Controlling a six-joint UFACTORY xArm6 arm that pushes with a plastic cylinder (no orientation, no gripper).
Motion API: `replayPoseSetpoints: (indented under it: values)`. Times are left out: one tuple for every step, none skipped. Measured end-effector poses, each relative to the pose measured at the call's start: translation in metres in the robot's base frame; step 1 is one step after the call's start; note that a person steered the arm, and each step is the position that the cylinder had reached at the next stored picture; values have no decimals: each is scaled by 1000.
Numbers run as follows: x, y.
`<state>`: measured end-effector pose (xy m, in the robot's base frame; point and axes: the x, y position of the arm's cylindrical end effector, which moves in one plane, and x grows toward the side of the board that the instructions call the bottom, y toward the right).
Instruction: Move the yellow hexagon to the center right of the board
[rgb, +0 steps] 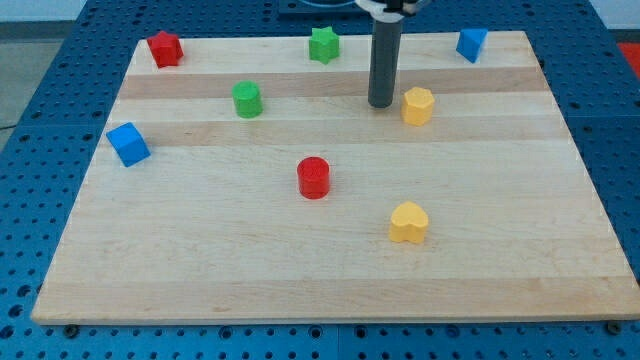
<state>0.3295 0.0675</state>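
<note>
The yellow hexagon (418, 105) lies in the upper right part of the wooden board (200, 270). My tip (380, 103) stands on the board just left of the yellow hexagon, a small gap between them. The rod rises straight up from there to the view's top.
A yellow heart (408, 222) lies below the hexagon. A red cylinder (314, 177) is near the centre. A green cylinder (247, 99), a green star (323, 44), a red block (164, 48), a blue cube (128, 143) and a blue block (471, 43) lie around the board.
</note>
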Motion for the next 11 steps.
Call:
replayPoseSetpoints:
  values:
    - [1,24]
    - [13,52]
    - [31,82]
    - [35,80]
    - [40,41]
    - [52,36]
    - [71,54]
    - [78,81]
    - [78,108]
    - [77,120]
    - [77,123]
